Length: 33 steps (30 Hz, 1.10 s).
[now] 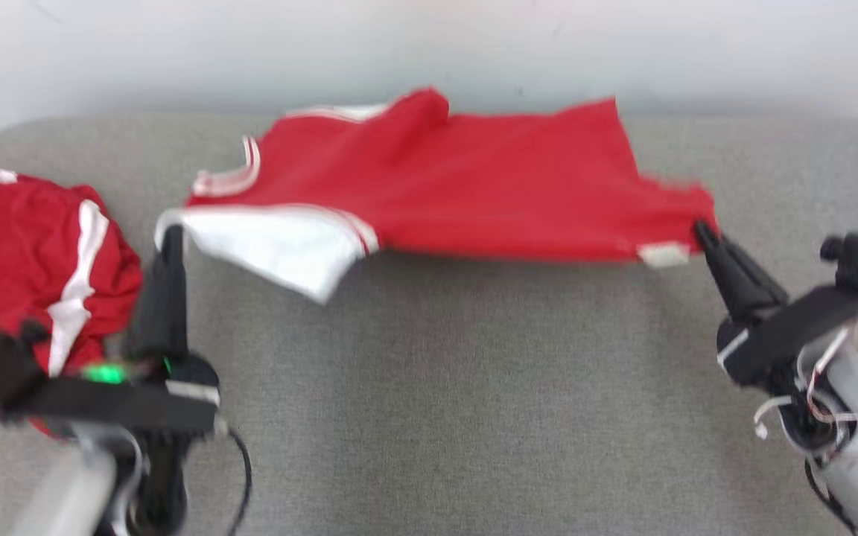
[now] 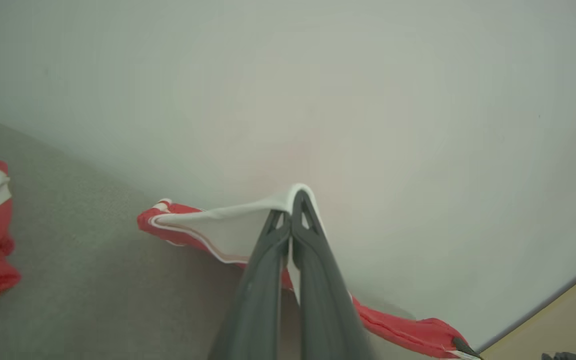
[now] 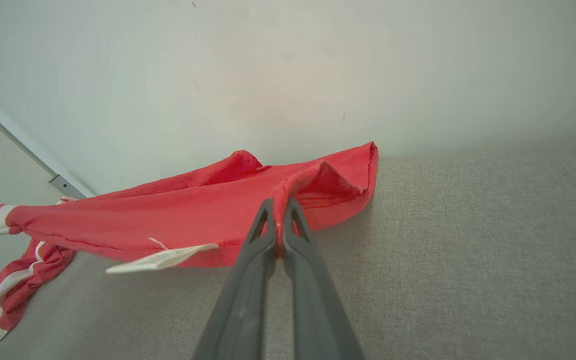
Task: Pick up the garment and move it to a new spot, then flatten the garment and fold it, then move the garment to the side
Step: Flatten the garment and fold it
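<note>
Red garment (image 1: 474, 179) stretches between the two clamped jaws.

Grey fabric-topped desk (image 1: 474, 417) sitting against a plain white wall (image 1: 429, 45); tan floor (image 2: 568, 320) showing past one desk edge; soft, even light falling throughout.

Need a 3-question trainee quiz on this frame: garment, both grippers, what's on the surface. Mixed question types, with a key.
1. True or false: the left gripper is open and clear of the red garment.
2. Where does the right gripper pinch the garment? A) the white-trimmed end; B) the plain red end by the white label; C) the middle.
3. What else lies on the grey surface, at the robot's left?

Key: 1 false, it is shut on the white end. 2 B. 3 a crumpled red-and-white garment.
</note>
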Tool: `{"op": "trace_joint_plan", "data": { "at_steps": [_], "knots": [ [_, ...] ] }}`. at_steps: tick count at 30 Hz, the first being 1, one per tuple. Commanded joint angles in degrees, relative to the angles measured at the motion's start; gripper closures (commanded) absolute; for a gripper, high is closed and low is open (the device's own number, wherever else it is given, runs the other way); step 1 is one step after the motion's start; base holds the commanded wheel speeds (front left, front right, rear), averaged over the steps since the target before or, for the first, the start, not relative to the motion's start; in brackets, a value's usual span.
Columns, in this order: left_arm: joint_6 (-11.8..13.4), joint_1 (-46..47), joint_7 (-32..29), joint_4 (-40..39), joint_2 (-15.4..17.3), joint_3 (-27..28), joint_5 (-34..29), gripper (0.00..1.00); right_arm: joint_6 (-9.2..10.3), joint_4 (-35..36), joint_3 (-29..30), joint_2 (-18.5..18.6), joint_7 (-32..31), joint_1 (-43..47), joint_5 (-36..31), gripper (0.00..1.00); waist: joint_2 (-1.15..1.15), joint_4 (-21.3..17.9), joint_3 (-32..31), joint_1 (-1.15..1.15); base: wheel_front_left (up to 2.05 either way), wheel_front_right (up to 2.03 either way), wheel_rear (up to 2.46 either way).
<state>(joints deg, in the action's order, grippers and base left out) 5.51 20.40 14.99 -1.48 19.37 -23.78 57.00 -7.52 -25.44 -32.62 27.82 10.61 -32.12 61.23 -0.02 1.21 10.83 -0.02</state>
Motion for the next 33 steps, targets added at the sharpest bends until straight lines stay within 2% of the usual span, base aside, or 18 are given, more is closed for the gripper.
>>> {"op": "trace_joint_plan", "data": {
  "at_steps": [1,7,15,22,33],
  "knots": [
    [0.27,-1.75,0.23,-0.49,0.09,0.37,-1.18,1.0,0.02,0.37,0.67,0.7,0.17,1.16,-0.3,1.0,0.02,0.64,-2.76,0.02,0.0,0.0,0.0],
    [1.84,-11.23,0.23,-3.28,-2.89,1.97,-2.01,1.0,0.02,3.18,3.82,1.02,-0.93,8.92,-2.3,1.0,0.02,1.67,-4.99,0.02,0.0,0.0,0.0],
    [2.11,-19.46,0.23,-3.09,-5.52,1.31,-4.52,1.0,0.02,6.38,9.71,-1.07,-5.0,19.91,-6.23,1.0,0.02,3.31,-7.41,0.02,0.0,0.0,0.0],
    [2.44,-24.17,0.23,-2.32,-7.31,2.52,-5.63,1.0,0.02,9.04,15.72,-4.45,-9.32,27.43,-11.25,1.0,0.02,3.84,-9.23,0.02,0.0,0.0,0.0],
    [2.64,-30.72,0.18,0.09,-7.85,2.18,-5.22,1.0,0.02,14.73,26.17,-11.24,-17.42,40.02,-18.07,1.0,0.02,4.8,-10.75,0.02,0.0,0.0,0.0]
  ]
}}
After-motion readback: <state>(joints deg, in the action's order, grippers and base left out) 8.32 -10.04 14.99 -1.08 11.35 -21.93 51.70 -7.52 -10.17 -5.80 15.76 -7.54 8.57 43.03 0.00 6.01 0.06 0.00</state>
